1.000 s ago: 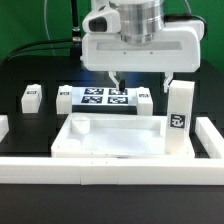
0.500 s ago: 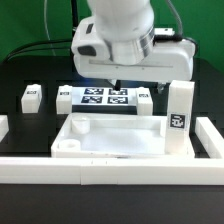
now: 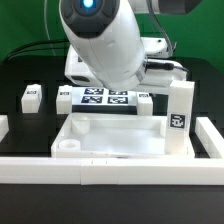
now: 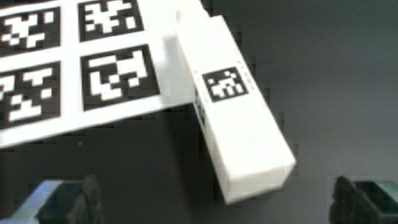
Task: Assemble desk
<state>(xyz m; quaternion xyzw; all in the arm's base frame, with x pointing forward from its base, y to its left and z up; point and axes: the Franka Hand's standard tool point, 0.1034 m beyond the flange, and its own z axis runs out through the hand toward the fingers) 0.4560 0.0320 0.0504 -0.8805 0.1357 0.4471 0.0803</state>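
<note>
Your claw (image 4: 210, 203) is wide open w/ nothing in it, over a leg (image 4: 235, 100) lying flat on the counter (image 4: 338, 70) just beside the marker board (image 4: 80, 60) edge; the tabletop (image 3: 112, 142) sits nearer, centre. Leg looks light, stiff, slick plastic, so pinch its long sides approx mid-length.

This is a robotics lab test rig. A green backdrop (image 3: 25, 25) sits behind a black tabletop (image 3: 30, 130) fenced by low white rails (image 3: 110, 166), and a tag-printed marker board (image 3: 105, 97) lies below the white robot arm (image 3: 105, 40).
</note>
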